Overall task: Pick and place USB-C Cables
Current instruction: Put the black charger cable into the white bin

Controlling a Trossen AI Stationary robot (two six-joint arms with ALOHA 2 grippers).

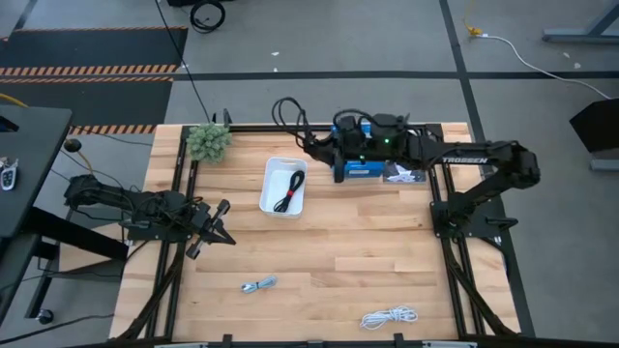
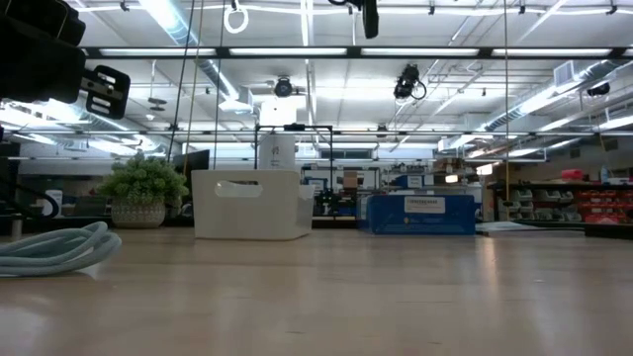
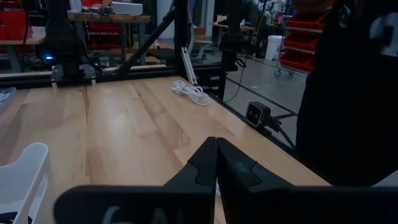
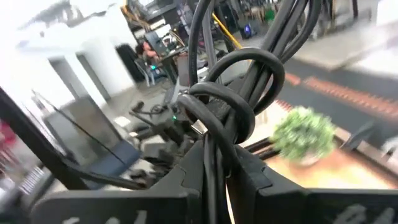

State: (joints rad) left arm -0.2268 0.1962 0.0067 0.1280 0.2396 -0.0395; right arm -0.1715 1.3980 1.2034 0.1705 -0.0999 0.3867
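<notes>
My right gripper point(image 1: 319, 145) is raised over the table's far side, beyond the white bin point(image 1: 270, 200), and is shut on the black cable point(image 1: 288, 116). A black cable with a red tie point(image 1: 288, 189) lies inside the bin. The pale blue cable point(image 1: 258, 285) point(image 2: 54, 247) lies on the table near the near edge. The white cable point(image 1: 389, 316) point(image 3: 189, 91) lies near the near right corner. My left gripper point(image 1: 208, 230) point(image 3: 216, 158) is shut at the table's left side and touches nothing. My right gripper point(image 4: 214, 152) pinches the black cable's coiled bundle between its two fingers, with several loops point(image 4: 217, 102) gathered at the fingertips point(image 4: 252, 165). The loops stick out beyond the fingers toward the table's left and far side point(image 1: 283, 106). The bundle is lifted clear of the table.
A small potted plant point(image 1: 208, 141) point(image 2: 143, 190) stands at the far left corner. A blue box point(image 1: 364, 170) point(image 2: 420, 213) sits on the far side under my right arm. The bin point(image 2: 252, 203) stands left of it. Bare wood spans the table's middle and near side.
</notes>
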